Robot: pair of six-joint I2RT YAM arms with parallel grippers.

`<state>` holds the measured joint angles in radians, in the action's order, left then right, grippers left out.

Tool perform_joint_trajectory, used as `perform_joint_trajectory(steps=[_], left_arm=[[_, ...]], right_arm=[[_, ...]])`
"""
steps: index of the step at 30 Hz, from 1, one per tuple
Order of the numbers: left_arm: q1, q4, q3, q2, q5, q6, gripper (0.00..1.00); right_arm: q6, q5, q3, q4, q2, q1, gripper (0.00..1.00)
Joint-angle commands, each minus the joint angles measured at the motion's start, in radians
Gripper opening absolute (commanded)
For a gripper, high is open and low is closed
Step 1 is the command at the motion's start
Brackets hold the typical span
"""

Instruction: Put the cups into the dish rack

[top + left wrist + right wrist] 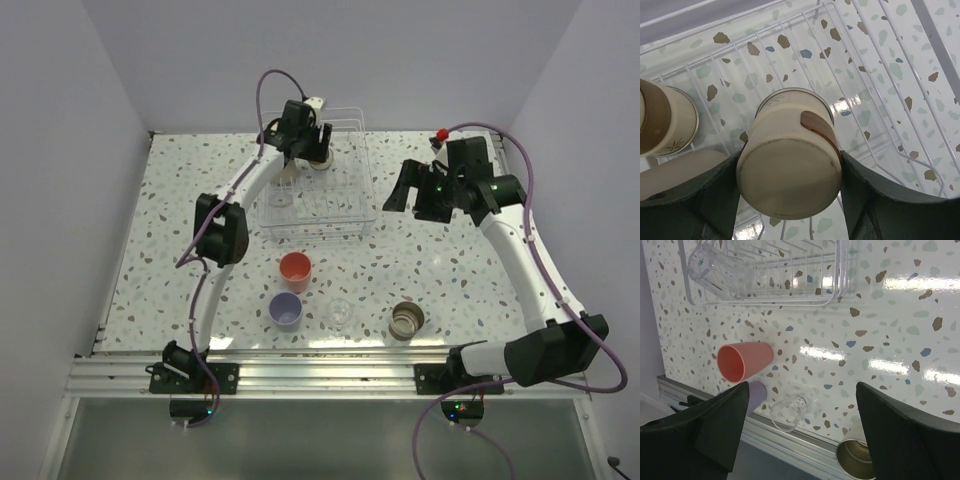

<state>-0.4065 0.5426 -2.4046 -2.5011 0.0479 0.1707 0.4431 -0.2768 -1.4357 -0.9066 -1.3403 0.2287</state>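
left gripper (790, 162) pinches a short tan brown-rimmed cup (787, 182) mouth-down above the white wire dish rack (316, 235); right gripper (802, 390) spread.

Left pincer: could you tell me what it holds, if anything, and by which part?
A tan cup, gripped by its sides near the base.
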Motion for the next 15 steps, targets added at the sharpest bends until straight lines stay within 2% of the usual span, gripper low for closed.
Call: perform_joint_trajectory(steps=[1, 3, 8, 10, 11, 15], left_arm=[[0.0, -0.018, -0.016, -0.001, -0.006, -0.023, 0.05], [0.0, -0.018, -0.014, -0.004, 0.0, -0.019, 0.16], [-0.003, -0.02, -0.004, -0.01, 0.01, -0.023, 0.31], [-0.002, -0.018, 0.001, -0.012, 0.012, -0.025, 0.41], [-0.003, -0.017, 0.001, -0.012, 0.018, -0.025, 0.5], [-0.006, -0.018, 0.004, -0.013, 0.024, -0.03, 0.69]], right_arm=[[-0.021, 0.019, 0.001, -0.009, -0.008, 0.0, 0.9], [-0.024, 0.019, 0.004, -0.009, -0.01, 0.0, 0.9], [-0.027, 0.016, 0.014, -0.005, -0.017, 0.0, 0.9], [-0.029, 0.016, 0.017, -0.006, -0.017, 0.001, 0.9], [-0.033, 0.016, 0.02, -0.006, -0.017, 0.001, 0.9], [-0.037, 0.019, 0.029, -0.006, -0.014, 0.0, 0.9]])
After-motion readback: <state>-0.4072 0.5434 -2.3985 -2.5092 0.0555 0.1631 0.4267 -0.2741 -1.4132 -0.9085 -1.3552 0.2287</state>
